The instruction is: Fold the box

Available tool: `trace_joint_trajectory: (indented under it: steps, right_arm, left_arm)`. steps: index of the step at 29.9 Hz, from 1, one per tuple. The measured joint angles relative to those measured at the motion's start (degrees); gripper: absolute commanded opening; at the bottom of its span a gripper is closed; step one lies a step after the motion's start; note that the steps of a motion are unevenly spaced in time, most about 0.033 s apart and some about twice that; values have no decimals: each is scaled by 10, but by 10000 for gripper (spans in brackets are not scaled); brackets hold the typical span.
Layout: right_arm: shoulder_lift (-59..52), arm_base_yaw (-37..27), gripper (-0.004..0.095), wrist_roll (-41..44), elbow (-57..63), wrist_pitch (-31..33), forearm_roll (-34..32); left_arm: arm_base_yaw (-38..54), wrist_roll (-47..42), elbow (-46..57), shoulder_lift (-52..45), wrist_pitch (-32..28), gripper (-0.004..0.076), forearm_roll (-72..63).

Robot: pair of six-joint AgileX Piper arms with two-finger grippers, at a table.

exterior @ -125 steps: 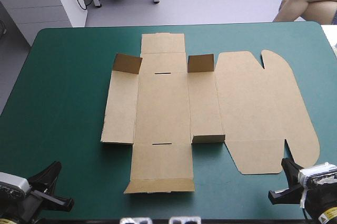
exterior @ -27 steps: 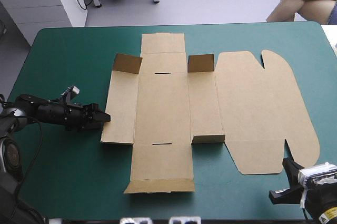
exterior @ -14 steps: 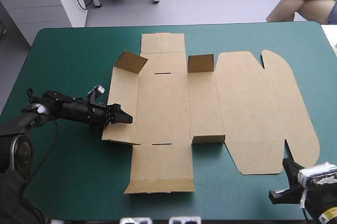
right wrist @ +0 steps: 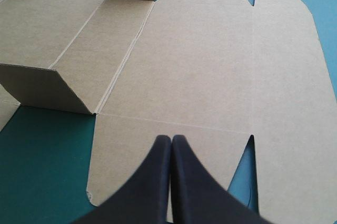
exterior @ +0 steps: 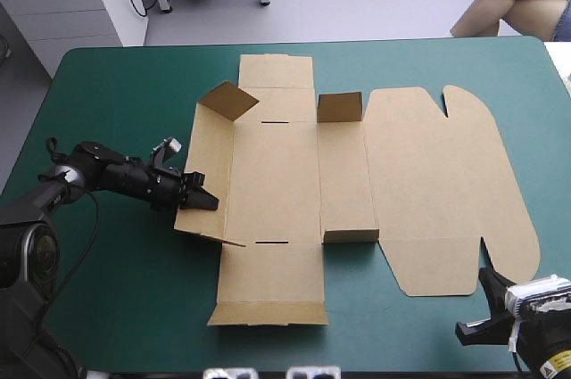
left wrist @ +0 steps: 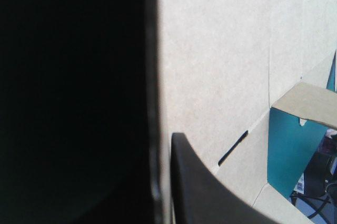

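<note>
While the brown box point(exterior: 277, 174) lay opened out at the middle of the teal-green surface point(exterior: 107, 102), the left hand point(exterior: 198, 200) pinched its left wall point(exterior: 205, 174), which stood partly raised. The right hand point(right wrist: 171, 137), black fingers pressed together in a point, hung off the box's near right corner, just beside the flat lid point(exterior: 446, 174). The fingertips reached nearly to the wall's fold, but the board could still slip free and drop flat. With nothing pinning the sheet, the whole box could also skid away from its lid side. The corner flap point(exterior: 227, 100) at the wall's far end leaned in over the base and might end up on the wrong side of the wall. From the left wrist, a dark mass blotted out half the view. How deep the board sat between the fingers could not be judged; only one finger and a slot point(left wrist: 233, 146) in the base showed.
</note>
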Motion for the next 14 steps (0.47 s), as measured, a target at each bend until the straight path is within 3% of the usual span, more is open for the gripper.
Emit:
trace_joint_trajectory:
  steps: [7,14]
  right_arm:
    - [0,0,-20,0,0,0,0]
    - [0,0,-20,0,0,0,0]
  left_arm:
    - [-4,-162,-144,0,30,-8,216]
    - [-26,-207,-256,1,40,-8,365]
